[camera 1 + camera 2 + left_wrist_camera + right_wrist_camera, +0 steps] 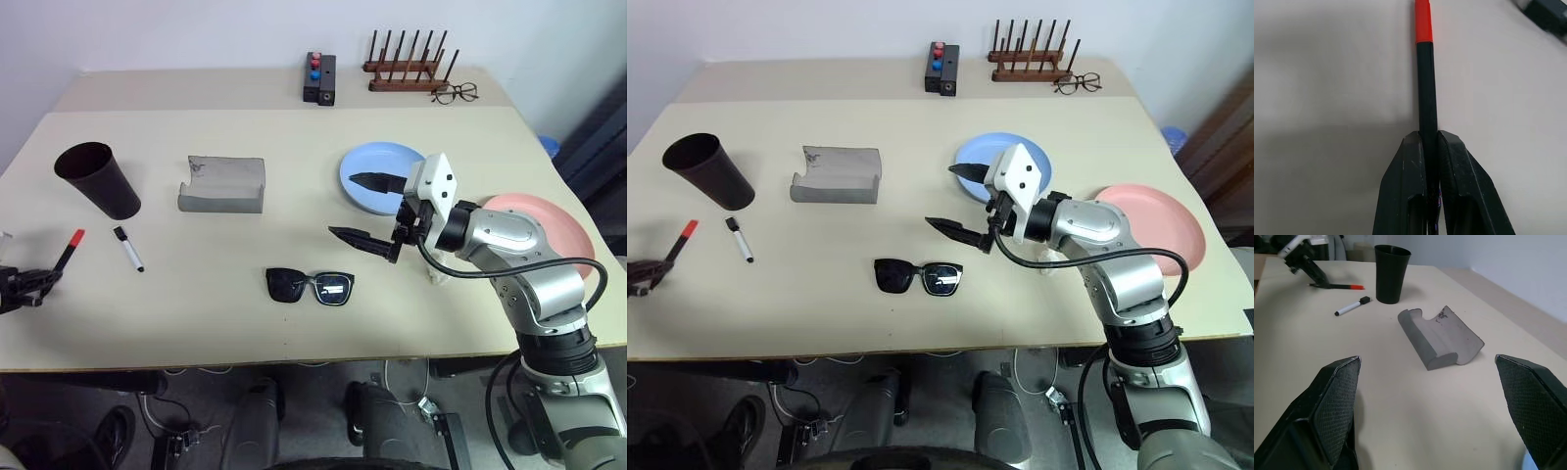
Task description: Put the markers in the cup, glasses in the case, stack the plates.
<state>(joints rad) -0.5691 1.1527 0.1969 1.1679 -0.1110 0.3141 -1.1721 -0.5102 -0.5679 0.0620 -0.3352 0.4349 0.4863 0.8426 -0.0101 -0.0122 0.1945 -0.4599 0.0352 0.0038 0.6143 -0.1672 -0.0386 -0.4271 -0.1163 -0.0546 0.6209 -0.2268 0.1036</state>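
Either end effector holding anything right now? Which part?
The left end effector is shut on the red-capped marker, gripping the dark barrel at the end away from the cap. The right end effector is open and holds nothing.

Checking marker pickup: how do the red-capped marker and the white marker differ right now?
The red-capped marker is dark-bodied and clamped in the left gripper; the white marker has a black cap and lies free, no gripper on it. The white one lies nearer the cup. Both are still outside it.
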